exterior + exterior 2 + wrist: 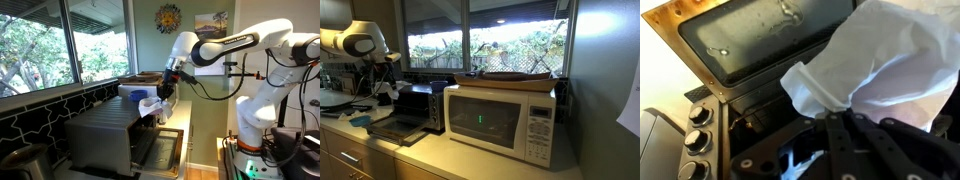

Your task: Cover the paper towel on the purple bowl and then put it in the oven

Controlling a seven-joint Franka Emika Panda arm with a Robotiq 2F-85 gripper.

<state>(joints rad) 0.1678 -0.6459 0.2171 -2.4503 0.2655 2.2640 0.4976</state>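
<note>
Black robot claw clamped on crumpled white paper towel; sheet billows ahead of claw, hiding its load. Small purple bowl visible on top of the oven. Boxy grey metal oven below claw, hinged door dropped open, ready for loading.

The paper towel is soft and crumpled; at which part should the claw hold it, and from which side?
Probably the bunched end of the paper towel, where the claw pinches it now, from above. The thin sheet hangs loose over the open oven, so a gathered bunch gives more grip than a flat edge.
</note>
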